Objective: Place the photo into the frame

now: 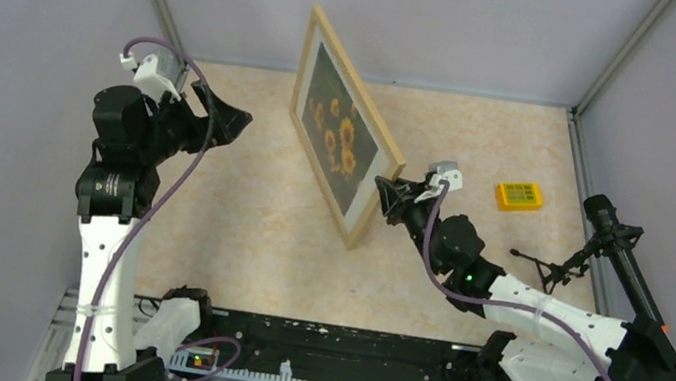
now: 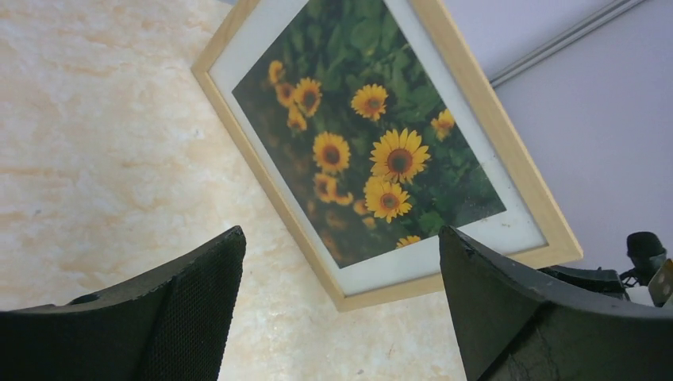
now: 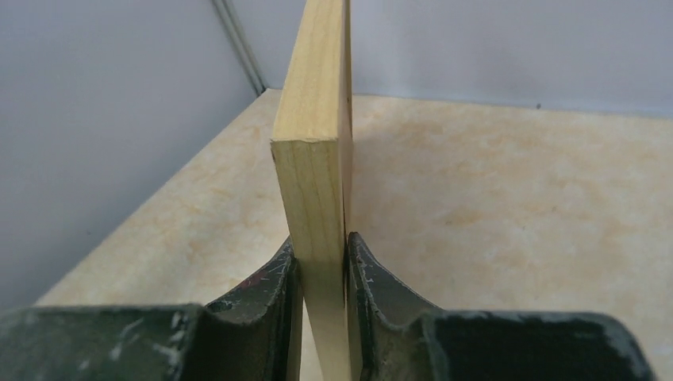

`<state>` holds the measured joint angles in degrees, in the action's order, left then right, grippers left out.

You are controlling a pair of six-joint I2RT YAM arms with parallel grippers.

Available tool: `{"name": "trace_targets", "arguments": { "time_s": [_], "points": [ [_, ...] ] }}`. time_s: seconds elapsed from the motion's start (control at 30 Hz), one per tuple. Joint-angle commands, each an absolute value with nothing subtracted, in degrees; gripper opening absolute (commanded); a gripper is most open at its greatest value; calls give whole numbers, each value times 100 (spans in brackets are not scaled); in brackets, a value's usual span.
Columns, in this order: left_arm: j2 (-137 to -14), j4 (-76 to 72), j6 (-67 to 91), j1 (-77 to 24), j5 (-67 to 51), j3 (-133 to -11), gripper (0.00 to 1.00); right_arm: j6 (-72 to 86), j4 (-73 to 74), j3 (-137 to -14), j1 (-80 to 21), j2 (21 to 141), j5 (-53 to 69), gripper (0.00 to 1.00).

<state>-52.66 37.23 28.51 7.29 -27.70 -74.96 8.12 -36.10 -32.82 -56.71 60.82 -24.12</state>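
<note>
Two claws here, and only one is doing any work. The right claw (image 1: 392, 194) is pinched shut on the frame (image 3: 313, 95), with the thin wooden edge sandwiched right between its pads and the rest of the frame standing tall beyond its tips. The left claw (image 1: 233, 124) is spread wide, holding nothing, and aimed at the picture side from well apart. The photo (image 2: 373, 119) sits straight ahead of that open claw, inside the frame with the white mat (image 2: 381, 274) around it, so I'd say the insertion part is basically done and we're at the stand-it-up or set-it-down stage. The lower edge looks like it's resting on the table (image 1: 238, 226) below the right claw, but I can't swear to it. Next move, my guess: ease the frame down flat or get it balanced before the right claw lets go, because a tall, thin frame held only at one edge will tip the second the grip opens. The left claw could come in and steady the far side first.
</note>
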Motion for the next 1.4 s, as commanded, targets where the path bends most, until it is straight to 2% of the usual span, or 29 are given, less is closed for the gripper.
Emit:
{"name": "trace_targets", "arguments": {
  "time_s": [0.0,0.17,0.43,0.7,0.9,0.97,1.0,1.2,1.23,1.37],
  "points": [
    [-5178,3768,2593,670,-2545,-7262,94,2978,-2944,-3422,-5648,6167,-2423,0],
    [-5064,3738,2602,641,-2570,-7125,94,4351,-3252,-3005,-5103,6322,-1636,0],
    [-4876,3584,2770,578,-2764,-6715,94,4839,-4346,-3008,-4992,7445,-1257,0],
    [-4684,3097,2721,395,-3731,-6254,97,6005,-5473,-4476,-5082,10281,-1349,0],
    [-4696,3196,2475,119,-3862,-6307,99,6555,-5489,-5835,-5354,11770,-1447,0],
    [-4666,3199,2457,72,-3861,-6251,99,6636,-5308,-5939,-5435,11924,-1701,10],
    [-4660,3199,2440,44,-3871,-6238,99,6637,-5139,-5929,-5466,11897,-1863,19],
    [-4632,3129,2206,-192,-3765,-6241,99,6401,-2471,-5959,-5422,11066,-2277,90],
    [-4655,3126,2136,-221,-3746,-6273,99,6330,-1883,-5888,-5391,10828,-2283,98],
    [-4831,3116,1506,-540,-3895,-6653,99,5450,-875,-5294,-5247,9486,-2036,99]
  ]
}}
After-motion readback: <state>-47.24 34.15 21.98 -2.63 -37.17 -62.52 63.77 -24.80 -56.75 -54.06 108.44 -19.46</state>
